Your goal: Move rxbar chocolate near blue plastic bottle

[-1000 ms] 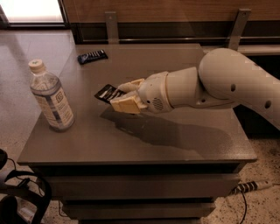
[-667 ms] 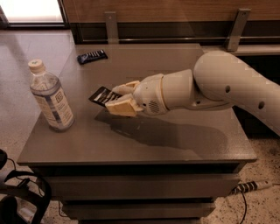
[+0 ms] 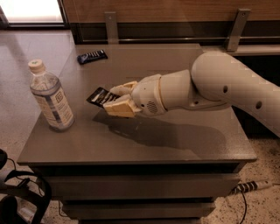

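Camera view: tool (image 3: 114, 99) opening to release the rxbar chocolate (image 3: 99, 96), bar just above the tabletop (image 3: 183, 144) with its shadow beneath. The blue plastic bottle (image 3: 49, 98) stands upright beyond the bar's free end, near but apart. Recommended: finish the release clear of the bottle, since contact could topple it. 1 dark blue wrapper (image 3: 92, 56) lies well apart.

A grey-brown table (image 3: 183, 148) is recorded, with drawer fronts (image 3: 144, 188) below. Speckled floor (image 3: 17, 109) is lit from a bright window (image 3: 30, 9). A wood-panelled wall (image 3: 175, 11) is fitted with metal brackets (image 3: 111, 26). The gripper (image 3: 114, 98) is positioned above the table's left-centre.
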You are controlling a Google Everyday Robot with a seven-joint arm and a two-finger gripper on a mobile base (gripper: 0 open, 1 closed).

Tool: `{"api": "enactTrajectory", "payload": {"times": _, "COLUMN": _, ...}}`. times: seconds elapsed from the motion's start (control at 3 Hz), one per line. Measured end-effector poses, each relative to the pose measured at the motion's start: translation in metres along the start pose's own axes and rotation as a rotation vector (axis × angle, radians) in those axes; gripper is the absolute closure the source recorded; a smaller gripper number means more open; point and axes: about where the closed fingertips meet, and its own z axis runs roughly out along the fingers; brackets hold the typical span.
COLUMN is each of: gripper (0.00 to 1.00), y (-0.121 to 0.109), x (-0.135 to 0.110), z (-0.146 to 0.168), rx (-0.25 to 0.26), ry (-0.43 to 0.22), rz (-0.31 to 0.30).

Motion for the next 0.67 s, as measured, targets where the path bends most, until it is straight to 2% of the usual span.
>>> {"api": "enactTrajectory", "payload": {"times": 0.33, "gripper": 0.36, "y": 0.0014, "x": -0.0011, "z": 0.0013, "rx": -0.003, "ry": 0.001, "rz": -0.003}}
{"api": "enactTrajectory", "payload": {"times": 0.67, "gripper": 0.05, "y": 0.0034, "x": -0.0026, "z": 0.0030, "rx": -0.007, "ry": 0.002, "rz": -0.006}}
